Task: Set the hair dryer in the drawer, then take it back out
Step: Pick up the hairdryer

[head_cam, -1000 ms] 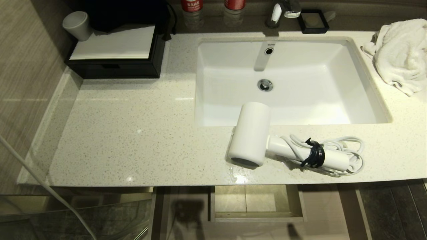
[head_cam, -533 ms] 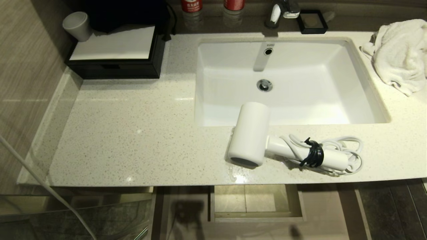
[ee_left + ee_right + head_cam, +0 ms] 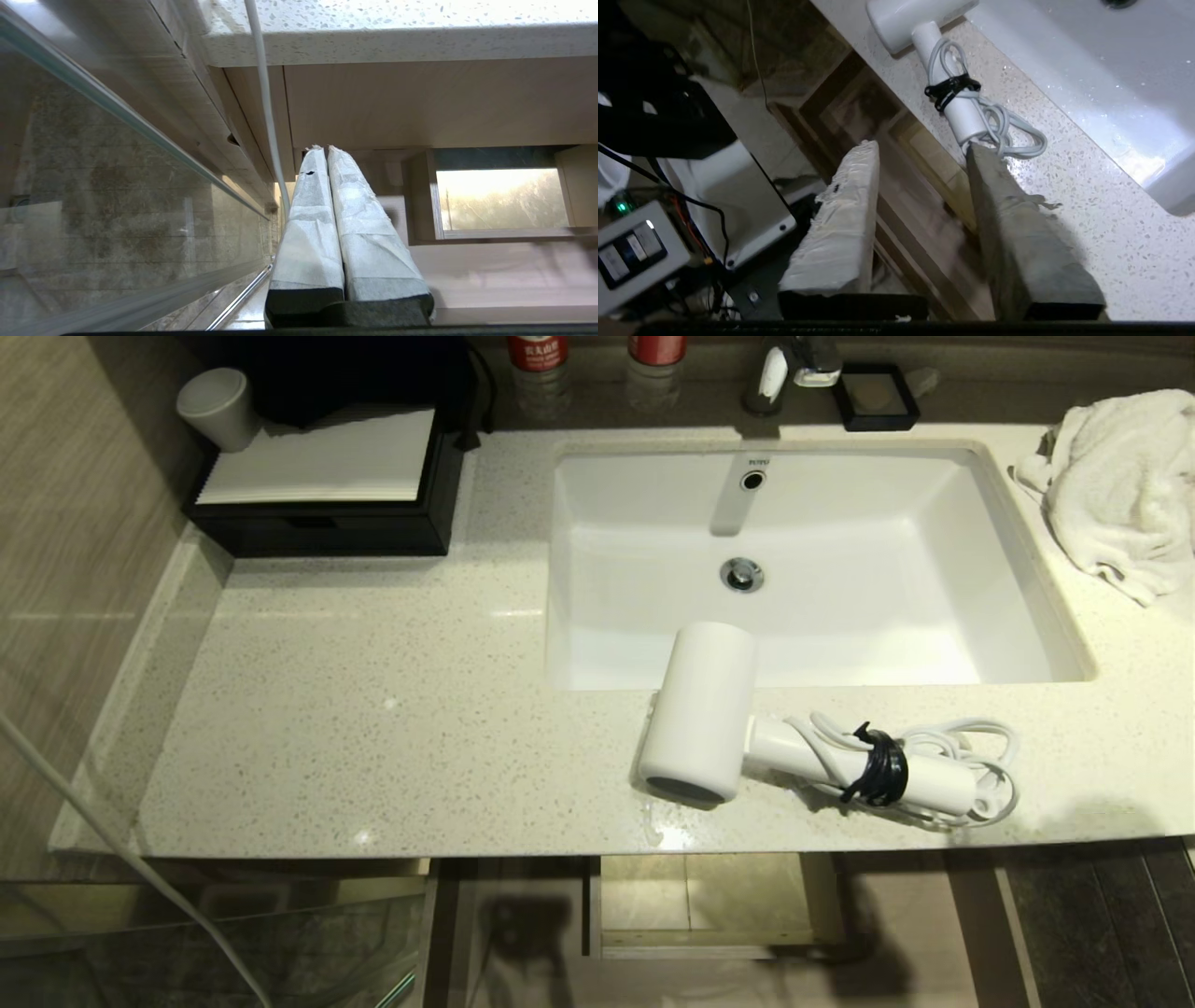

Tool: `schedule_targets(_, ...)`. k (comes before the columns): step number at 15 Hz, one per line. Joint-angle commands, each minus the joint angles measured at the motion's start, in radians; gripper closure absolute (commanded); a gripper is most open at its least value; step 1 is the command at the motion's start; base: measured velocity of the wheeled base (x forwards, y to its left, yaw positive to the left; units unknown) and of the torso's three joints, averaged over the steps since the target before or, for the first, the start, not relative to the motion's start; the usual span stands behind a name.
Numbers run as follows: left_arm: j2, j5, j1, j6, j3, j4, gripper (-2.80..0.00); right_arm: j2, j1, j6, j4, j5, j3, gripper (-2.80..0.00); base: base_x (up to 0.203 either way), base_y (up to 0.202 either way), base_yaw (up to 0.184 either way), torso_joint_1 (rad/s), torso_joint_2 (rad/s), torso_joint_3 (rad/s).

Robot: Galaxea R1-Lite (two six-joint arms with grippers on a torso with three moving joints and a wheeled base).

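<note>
The white hair dryer (image 3: 700,709) lies on the speckled counter at the sink's front rim, its handle pointing right with the grey cord bound by a black band (image 3: 878,765). Below the counter's edge the light wood drawer (image 3: 719,947) stands pulled out, its boxed notch showing. My right gripper (image 3: 920,149) hovers open over the counter's front edge, one finger just short of the end of the hair dryer's (image 3: 957,107) handle, with nothing between its fingers. It is outside the head view. My left gripper (image 3: 324,148) is shut and empty, low beside the cabinet under the counter.
A white sink (image 3: 579,569) fills the counter's back right. A crumpled white towel (image 3: 1111,485) lies at the far right. A black box with a white top (image 3: 327,523) and a grey cup (image 3: 215,406) stand at the back left. A glass panel (image 3: 187,943) is at the lower left.
A dark shadow has spread over the drawer's right part and the counter's front right edge. The hair dryer has not moved.
</note>
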Motion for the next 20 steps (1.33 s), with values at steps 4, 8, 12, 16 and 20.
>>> schedule_targets(4, 0.0, 0.0, 0.0, 0.0, 0.002, 0.0, 0.0, 0.362, 0.077, -0.374, 0.21, -0.157, -0.131, -2.8, 0.0, 0.0, 0.0, 0.0, 0.0, 0.0)
schedule_targets(8, 0.0, 0.0, 0.0, 0.0, 0.002, 0.0, 0.0, 0.465, 0.096, -0.605, 0.188, -0.192, -0.153, -2.8, 0.0, 0.0, 0.0, 0.0, 0.0, 0.0)
schedule_targets(12, 0.0, 0.0, 0.0, 0.0, 0.002, 0.0, 0.0, 0.538, 0.1, -0.824, 0.104, -0.296, -0.157, -2.8, 0.0, 0.0, 0.0, 0.0, 0.0, 0.0)
schedule_targets(16, 0.0, 0.0, 0.0, 0.0, 0.002, 0.0, 0.0, 0.577, 0.15, -0.804, 0.093, -0.436, -0.162, -2.8, 0.0, 0.0, 0.0, 0.0, 0.0, 0.0)
schedule_targets(20, 0.0, 0.0, -0.001, 0.0, 0.002, 0.0, 0.0, 0.547, 0.238, -0.58, 0.074, -0.513, -0.157, -2.8, 0.0, 0.0, 0.0, 0.0, 0.0, 0.0)
